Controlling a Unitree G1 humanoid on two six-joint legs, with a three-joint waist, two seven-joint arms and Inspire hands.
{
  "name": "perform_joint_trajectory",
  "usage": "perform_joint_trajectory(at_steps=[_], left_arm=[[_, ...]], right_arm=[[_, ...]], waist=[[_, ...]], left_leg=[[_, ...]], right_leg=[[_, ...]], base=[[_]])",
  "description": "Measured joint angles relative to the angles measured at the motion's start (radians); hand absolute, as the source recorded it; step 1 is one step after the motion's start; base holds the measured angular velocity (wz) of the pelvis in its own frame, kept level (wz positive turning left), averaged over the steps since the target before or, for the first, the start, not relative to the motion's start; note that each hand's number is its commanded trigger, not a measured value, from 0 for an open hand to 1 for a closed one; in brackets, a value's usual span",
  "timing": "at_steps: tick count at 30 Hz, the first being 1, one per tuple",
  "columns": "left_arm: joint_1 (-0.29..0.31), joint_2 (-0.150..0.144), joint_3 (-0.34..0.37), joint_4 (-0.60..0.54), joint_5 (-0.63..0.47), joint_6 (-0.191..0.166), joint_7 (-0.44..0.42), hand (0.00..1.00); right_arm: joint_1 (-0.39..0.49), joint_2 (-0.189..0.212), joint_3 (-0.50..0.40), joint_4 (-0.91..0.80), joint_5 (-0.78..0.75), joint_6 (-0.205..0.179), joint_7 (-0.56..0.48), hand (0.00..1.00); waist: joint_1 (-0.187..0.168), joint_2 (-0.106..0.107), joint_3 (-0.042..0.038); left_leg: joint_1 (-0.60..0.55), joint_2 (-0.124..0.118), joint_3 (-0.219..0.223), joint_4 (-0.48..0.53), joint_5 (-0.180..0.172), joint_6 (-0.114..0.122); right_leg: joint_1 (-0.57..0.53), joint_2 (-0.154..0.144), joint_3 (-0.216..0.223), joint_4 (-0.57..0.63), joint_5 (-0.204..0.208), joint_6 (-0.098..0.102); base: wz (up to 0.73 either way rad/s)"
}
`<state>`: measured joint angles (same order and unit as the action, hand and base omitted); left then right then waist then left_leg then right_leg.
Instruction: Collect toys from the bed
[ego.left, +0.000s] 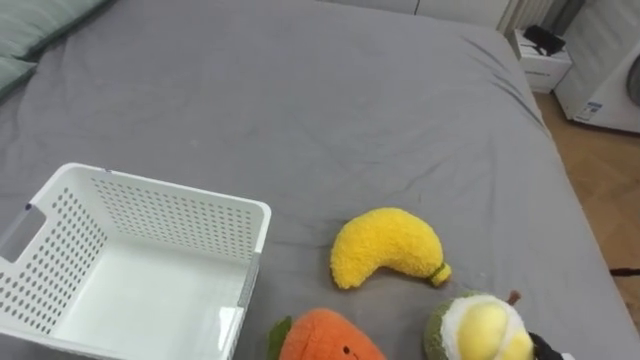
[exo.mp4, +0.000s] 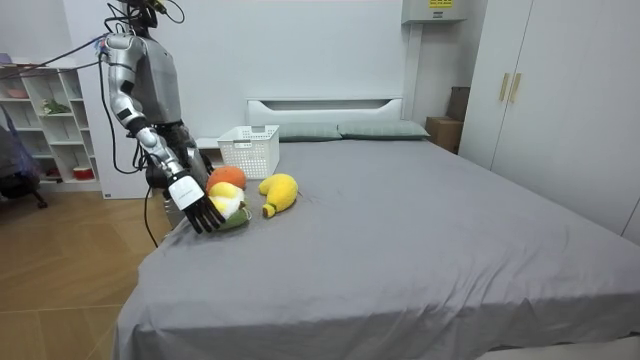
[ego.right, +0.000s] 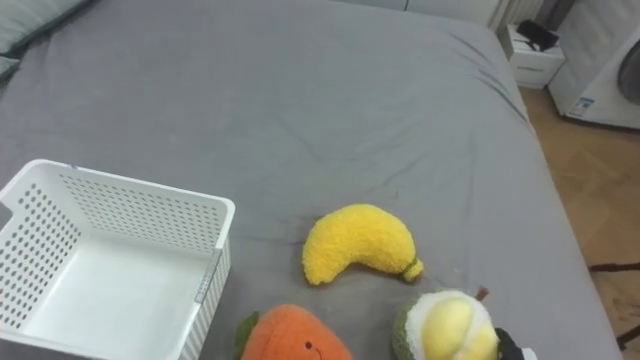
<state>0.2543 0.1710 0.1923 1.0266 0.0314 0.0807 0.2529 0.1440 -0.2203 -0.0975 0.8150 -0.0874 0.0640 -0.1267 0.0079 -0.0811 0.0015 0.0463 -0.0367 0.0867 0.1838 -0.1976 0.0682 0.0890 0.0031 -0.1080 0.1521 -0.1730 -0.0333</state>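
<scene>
Left eye view, going left to right: the basket (ego.left: 168, 186) sits on the bed (ego.left: 350, 100) at the left and it's totally empty, just a bare white bottom; near its corner is the orange toy (ego.left: 330, 342), cut off by the bottom edge; next is the banana (ego.left: 385, 246), lying on the sheet a bit further in, apart from the other two; then the green toy (ego.left: 484, 330) with the yellow middle at the bottom right; so all three toys are on the bed and none in the basket, meaning nothing's collected yet as far as I can see. Room view has the robot standing at the side of the bed with its right hand (exo.mp4: 202, 213) down by the green toy; fingers straight and spread, holding nothing; touching it or just beside it, can't tell which. My guess is that toy goes first; basically the whole job is left.
</scene>
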Motion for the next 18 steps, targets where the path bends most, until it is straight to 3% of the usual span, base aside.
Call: perform_joint_trajectory(at_steps=[9, 10, 12, 18], left_arm=[[0.000, -0.001, -0.001, 0.014, 0.002, -0.007, 0.008, 0.00], [-0.002, -0.001, -0.001, 0.014, 0.004, -0.007, 0.013, 0.00], [-0.003, -0.001, -0.001, 0.015, 0.012, -0.007, 0.022, 0.00], [-0.011, -0.001, -0.001, 0.010, 0.050, -0.007, 0.029, 0.00]], right_arm=[[0.000, 0.002, 0.022, 0.003, -0.071, -0.001, -0.013, 0.00], [0.001, 0.002, 0.038, 0.003, -0.072, -0.001, -0.022, 0.55], [0.002, 0.006, 0.046, 0.002, -0.072, -0.001, -0.024, 1.00], [0.004, 0.007, 0.060, -0.008, -0.072, -0.001, -0.037, 1.00]], waist=[[0.009, 0.009, -0.0004], [0.010, 0.009, -0.0001], [0.012, 0.009, -0.0001], [0.027, 0.008, -0.0004]], left_leg=[[0.000, 0.000, -0.005, 0.003, 0.000, 0.000], [-0.001, 0.000, -0.005, 0.003, 0.000, 0.000], [-0.001, 0.000, -0.006, 0.004, 0.000, 0.000], [-0.003, -0.001, -0.005, 0.005, 0.000, 0.000]], right_leg=[[0.004, 0.000, -0.004, 0.001, 0.001, 0.000], [0.006, 0.000, -0.006, 0.001, 0.001, 0.000], [0.008, -0.001, -0.007, 0.000, 0.001, 0.000], [0.007, -0.001, -0.006, -0.002, 0.000, 0.000]], base=[[0.00], [0.00], [0.00], [0.00]])
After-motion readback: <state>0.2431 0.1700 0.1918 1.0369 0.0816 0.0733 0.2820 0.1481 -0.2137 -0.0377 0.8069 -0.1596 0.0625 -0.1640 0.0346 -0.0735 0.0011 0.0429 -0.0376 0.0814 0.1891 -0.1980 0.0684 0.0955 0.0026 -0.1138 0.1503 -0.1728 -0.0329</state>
